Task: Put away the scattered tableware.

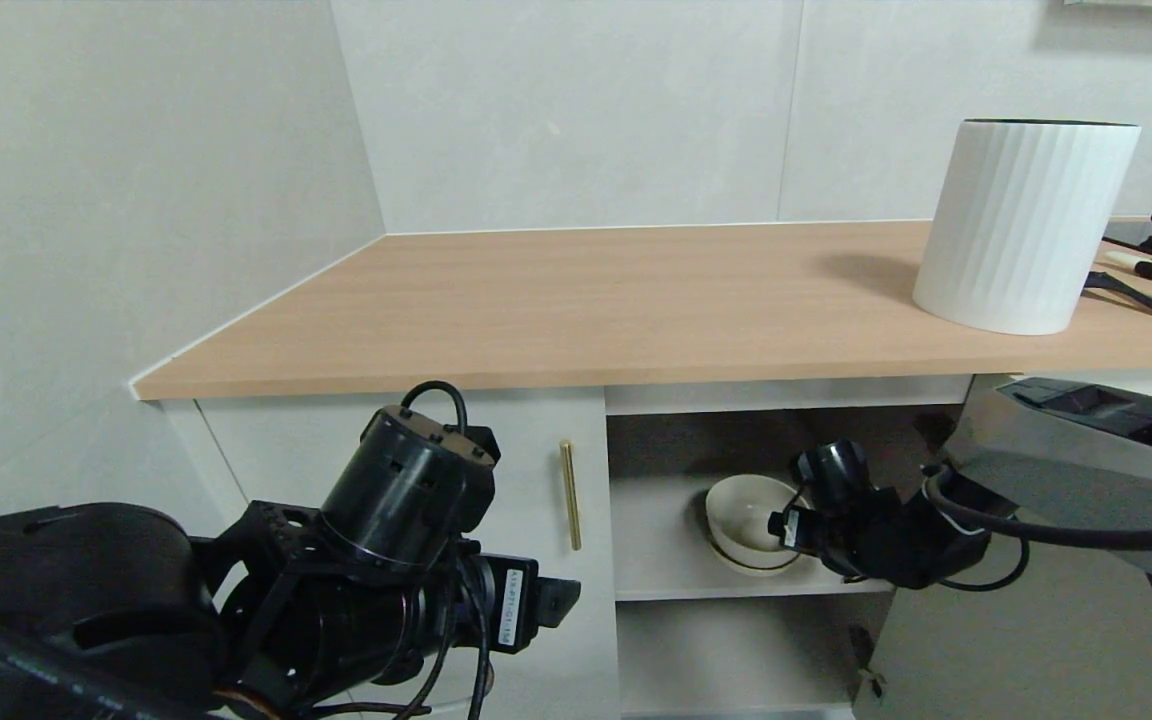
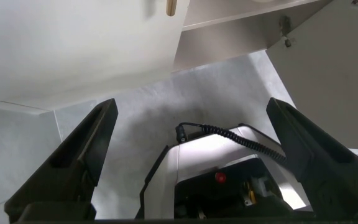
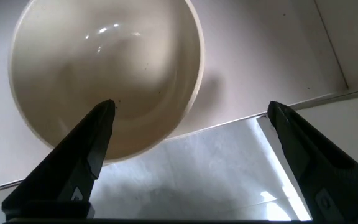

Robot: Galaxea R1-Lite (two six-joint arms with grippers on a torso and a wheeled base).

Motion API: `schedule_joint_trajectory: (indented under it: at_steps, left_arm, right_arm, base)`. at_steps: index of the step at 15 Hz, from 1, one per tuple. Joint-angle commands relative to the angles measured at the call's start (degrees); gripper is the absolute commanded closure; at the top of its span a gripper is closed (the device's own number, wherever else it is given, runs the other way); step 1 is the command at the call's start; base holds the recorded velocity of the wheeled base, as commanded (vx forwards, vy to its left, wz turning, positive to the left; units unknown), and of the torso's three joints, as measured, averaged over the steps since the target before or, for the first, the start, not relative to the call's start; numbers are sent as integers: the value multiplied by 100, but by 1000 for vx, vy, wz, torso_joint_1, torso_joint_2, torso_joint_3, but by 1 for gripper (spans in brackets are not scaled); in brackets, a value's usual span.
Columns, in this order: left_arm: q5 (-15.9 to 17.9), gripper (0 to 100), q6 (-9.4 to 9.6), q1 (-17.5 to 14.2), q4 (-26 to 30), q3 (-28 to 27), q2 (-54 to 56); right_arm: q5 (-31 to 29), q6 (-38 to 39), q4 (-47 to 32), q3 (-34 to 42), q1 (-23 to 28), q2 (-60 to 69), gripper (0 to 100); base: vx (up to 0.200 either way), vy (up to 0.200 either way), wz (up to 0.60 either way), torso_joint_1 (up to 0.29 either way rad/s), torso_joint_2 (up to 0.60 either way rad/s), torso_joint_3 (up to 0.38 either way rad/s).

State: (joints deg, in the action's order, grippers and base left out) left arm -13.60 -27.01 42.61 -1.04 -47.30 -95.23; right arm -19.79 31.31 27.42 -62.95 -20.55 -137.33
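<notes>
head view: the right arm stretches forward into the open cupboard, its wrist level with the middle shelf (image 1: pixel 656 565). the right gripper (image 3: pixel 191 107) has its jaws spread wide, holding nothing. the cream bowl (image 3: pixel 104 68) stands upright on that shelf just ahead of the jaws, off toward one finger, whose tip overlaps its rim; whether they touch i cannot tell. the left arm is folded low before the closed cupboard door (image 1: pixel 526 450). the left gripper (image 2: pixel 192 102) is aimed downward, jaws also wide, with floor (image 2: pixel 166 118) between them. well above both sets of jaws, a white ribbed container (image 1: pixel 1026 225) stands on the counter (image 1: pixel 536 300).
</notes>
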Motion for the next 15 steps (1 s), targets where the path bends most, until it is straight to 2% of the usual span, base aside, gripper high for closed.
schedule_joint_trajectory:
  at_steps: [1,2,3,6,7,8,11,13,14,15]
  left_arm:
    - [25,0,-14,2,-2,1,5]
    - [51,0,-14,-7,-2,1,5]
    - [60,0,-14,-147,-2,-7,66]
    - [86,0,12,-358,33,1,541]
    - [95,0,38,-473,183,54,1015]
    - [139,0,91,-490,438,54,1323]
    - [464,0,223,-499,1114,362,1982]
    - [666,0,223,-631,1106,608,2378]
    - [745,0,223,-701,1106,634,2457]
    - [965,0,205,-842,1097,678,2694]
  right_arm:
    - [-8,7,9,46,-1,83,0]
    - [-8,7,1,169,-10,250,0]
    - [80,-28,1,565,-63,681,0]
    - [379,-652,1,1444,-274,1876,0]
    - [546,-942,-131,1839,-520,2711,0]
    - [660,-942,-395,1830,-599,3239,0]
    - [1363,-599,-984,2173,-669,4557,0]
    - [1935,-538,-1054,2613,-801,5374,0]
    - [1979,-547,-1142,2709,-836,5550,0]
    - [2014,-564,-1608,2815,-968,5919,0]
  base:
    - [0,0,0,0,0,0]
    - [0,0,0,0,0,0]
    - [0,0,0,0,0,0]
    - [0,0,0,0,0,0]
    - [0,0,0,0,0,0]
    - [0,0,0,0,0,0]
    - [0,0,0,0,0,0]
    - [0,0,0,0,0,0]
    - [0,0,0,0,0,0]
    - [0,0,0,0,0,0]
